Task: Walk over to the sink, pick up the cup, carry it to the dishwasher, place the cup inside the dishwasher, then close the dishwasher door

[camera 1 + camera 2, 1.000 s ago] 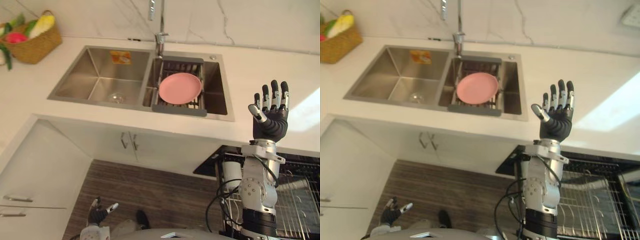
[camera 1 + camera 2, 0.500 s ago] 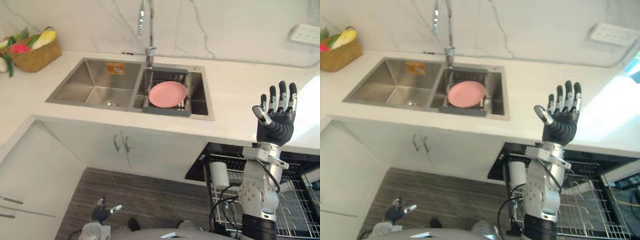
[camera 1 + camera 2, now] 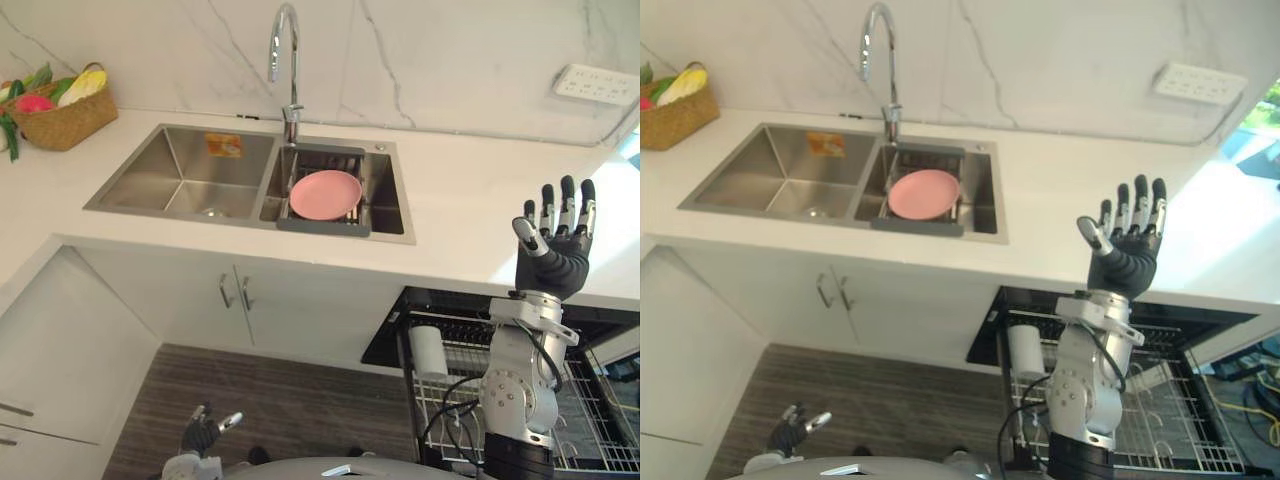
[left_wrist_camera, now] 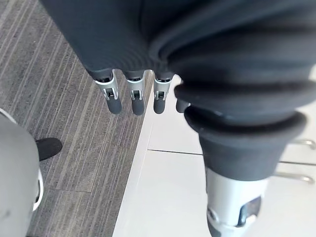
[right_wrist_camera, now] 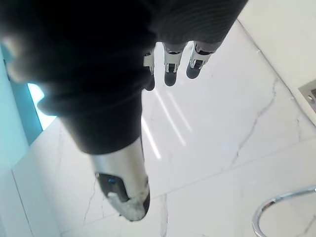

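A white cup (image 3: 427, 352) stands upright at the back left corner of the wire rack (image 3: 590, 400) of the open dishwasher, under the counter at the right. My right hand (image 3: 555, 245) is raised above the counter edge over the dishwasher, palm up and open, holding nothing; its straight fingers (image 5: 170, 66) point at the marble wall. My left hand (image 3: 205, 430) hangs low near the floor with relaxed fingers (image 4: 133, 94), empty.
The double steel sink (image 3: 190, 170) has a pink plate (image 3: 325, 194) on a dark drain rack in its right basin, under a curved faucet (image 3: 285, 60). A wicker basket (image 3: 60, 105) of produce sits at the counter's far left. White cabinets stand below.
The camera has pulled back and up, so the sink sits farther off and more of the dishwasher rack shows. My right hand stays raised and open.
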